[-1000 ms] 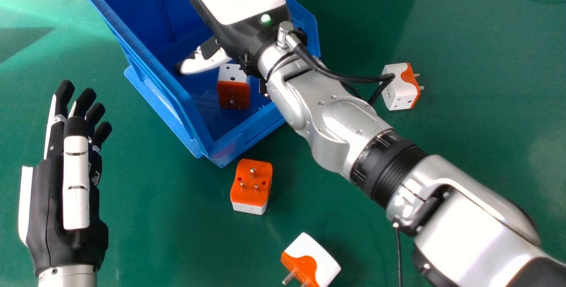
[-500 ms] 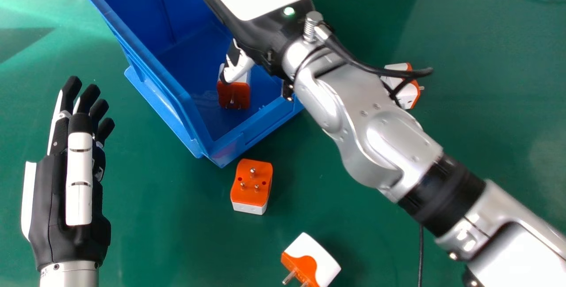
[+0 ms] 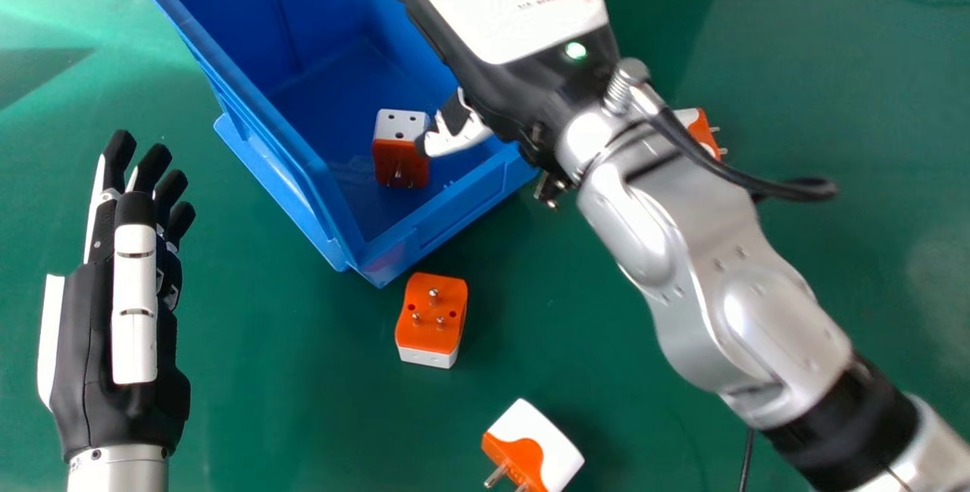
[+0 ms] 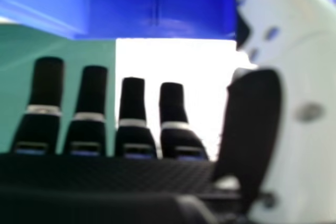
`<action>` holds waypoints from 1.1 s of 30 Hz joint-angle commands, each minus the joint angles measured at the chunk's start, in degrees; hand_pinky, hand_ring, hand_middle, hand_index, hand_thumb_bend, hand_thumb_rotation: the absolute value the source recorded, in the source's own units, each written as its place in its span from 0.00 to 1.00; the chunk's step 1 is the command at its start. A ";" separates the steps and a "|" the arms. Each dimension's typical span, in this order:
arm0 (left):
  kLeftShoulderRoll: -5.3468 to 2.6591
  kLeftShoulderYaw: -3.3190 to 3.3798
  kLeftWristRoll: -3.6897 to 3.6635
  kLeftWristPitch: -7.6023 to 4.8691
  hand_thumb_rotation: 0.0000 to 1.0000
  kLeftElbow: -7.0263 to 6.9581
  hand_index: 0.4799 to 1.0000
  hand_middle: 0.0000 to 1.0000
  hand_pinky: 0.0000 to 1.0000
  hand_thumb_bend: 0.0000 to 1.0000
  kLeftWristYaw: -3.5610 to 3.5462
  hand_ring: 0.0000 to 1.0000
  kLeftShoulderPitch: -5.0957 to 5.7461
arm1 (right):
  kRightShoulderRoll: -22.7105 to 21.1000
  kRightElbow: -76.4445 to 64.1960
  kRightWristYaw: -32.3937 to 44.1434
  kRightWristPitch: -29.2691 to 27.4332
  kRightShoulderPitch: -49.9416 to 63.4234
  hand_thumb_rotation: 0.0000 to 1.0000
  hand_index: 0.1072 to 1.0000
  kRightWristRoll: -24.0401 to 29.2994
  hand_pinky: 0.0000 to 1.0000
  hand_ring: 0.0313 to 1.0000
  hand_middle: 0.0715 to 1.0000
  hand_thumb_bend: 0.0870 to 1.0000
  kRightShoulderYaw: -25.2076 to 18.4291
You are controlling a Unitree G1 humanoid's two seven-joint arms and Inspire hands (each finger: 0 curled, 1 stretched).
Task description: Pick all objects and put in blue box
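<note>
below the wide, empty fingers of the black-and-white right hand [image 3: 515, 14] lay the blue plastic box [image 3: 455, 211], and a level move to the right was the play!

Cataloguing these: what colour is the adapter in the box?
White and orange; the head view shows the adapter best.

Setting: a robotics lab or workshop, which of the two being undeterminable. Indicators: a plain green-topped table [image 3: 871, 98]; a jointed metal robot arm [image 3: 682, 227] with an external black cable [image 3: 788, 189]; an open blue plastic box [image 3: 254, 109]; loose plug adapters [image 3: 432, 333].
</note>
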 commanded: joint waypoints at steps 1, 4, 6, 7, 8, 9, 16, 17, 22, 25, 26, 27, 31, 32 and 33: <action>0.32 0.08 -0.29 -0.26 0.88 -1.24 0.96 0.96 0.95 0.50 -0.39 0.95 0.45 | -1.21 -4.68 1.08 -0.66 1.41 0.00 0.75 -0.88 0.58 0.72 0.77 0.51 -2.50; 0.19 0.04 -0.79 -0.59 0.87 -0.61 0.98 0.96 0.95 0.50 -0.93 0.95 0.22 | -2.53 -9.24 1.80 -1.41 5.13 0.00 0.75 -0.45 0.58 0.72 0.77 0.49 -4.88; 0.09 0.06 -0.70 -0.64 0.87 -0.50 0.98 0.96 0.94 0.50 -0.94 0.95 0.24 | -2.90 -11.70 2.59 -1.71 7.16 0.00 0.75 -0.30 0.58 0.72 0.77 0.48 -6.19; 0.02 0.04 -0.75 -0.63 0.87 -0.51 0.98 0.96 0.94 0.50 -0.97 0.95 0.28 | -2.95 -12.95 3.00 -1.70 8.20 0.00 0.76 -0.22 0.59 0.72 0.78 0.48 -6.84; -0.08 0.00 -0.86 -0.49 0.87 -0.64 0.98 0.96 0.94 0.50 -0.95 0.95 0.36 | -3.05 -14.74 3.43 -1.52 9.68 0.00 0.76 -0.13 0.59 0.73 0.78 0.47 -7.62; -0.15 -0.03 -1.00 -0.42 0.87 -0.66 0.98 0.96 0.94 0.50 -1.01 0.95 0.40 | -3.08 -16.44 3.55 -1.52 11.22 0.00 0.76 -0.03 0.59 0.73 0.78 0.47 -8.43; -0.28 0.16 -0.40 -1.07 0.86 0.18 0.99 0.96 0.94 0.50 -0.92 0.95 0.55 | -2.03 -23.97 -0.91 -3.70 22.54 0.09 0.79 0.52 0.60 0.75 0.81 0.53 -13.26; -0.35 0.19 -0.63 -1.15 0.86 0.38 0.99 0.96 0.94 0.50 -1.03 0.95 0.49 | -1.63 -24.42 -2.05 -4.02 24.14 0.09 0.79 0.78 0.60 0.75 0.81 0.53 -13.92; -0.84 0.23 -1.17 -1.59 0.86 1.04 1.00 0.97 0.94 0.49 -1.13 0.96 0.24 | -0.02 -23.61 -7.97 -5.54 29.89 0.22 0.84 1.72 0.64 0.80 0.86 0.55 -17.18; -1.00 0.27 -0.90 -1.74 0.86 0.82 0.99 0.96 0.93 0.48 -0.86 0.95 0.40 | 0.29 -22.20 -10.68 -5.92 32.19 0.27 0.86 1.87 0.67 0.82 0.88 0.54 -19.03; -0.95 0.28 -0.63 -1.78 0.86 0.66 0.99 0.96 0.93 0.48 -0.75 0.95 0.50 | 0.32 -21.62 -11.52 -6.12 32.64 0.29 0.86 1.98 0.67 0.82 0.88 0.54 -19.45; -0.85 0.29 -0.44 -1.84 0.85 0.55 0.99 0.96 0.93 0.48 -0.73 0.95 0.57 | 0.37 -21.09 -12.18 -6.28 32.91 0.30 0.86 2.07 0.68 0.83 0.88 0.53 -19.76; -0.32 0.38 -0.26 -1.83 0.86 0.23 0.98 0.96 0.93 0.49 -0.95 0.94 0.75 | 1.35 -18.76 -14.39 -6.13 33.47 0.32 0.86 2.29 0.69 0.83 0.88 0.52 -20.63; -0.32 0.41 -0.26 -1.79 0.86 0.19 0.98 0.96 0.93 0.49 -0.87 0.94 0.74 | 1.64 -18.24 -14.58 -5.80 33.53 0.32 0.86 2.19 0.69 0.83 0.88 0.52 -20.78; -0.36 0.44 -0.28 -1.69 0.87 0.14 0.99 0.96 0.94 0.49 -0.74 0.95 0.72 | 1.93 -17.71 -14.68 -5.51 33.53 0.32 0.87 2.28 0.70 0.83 0.89 0.52 -20.95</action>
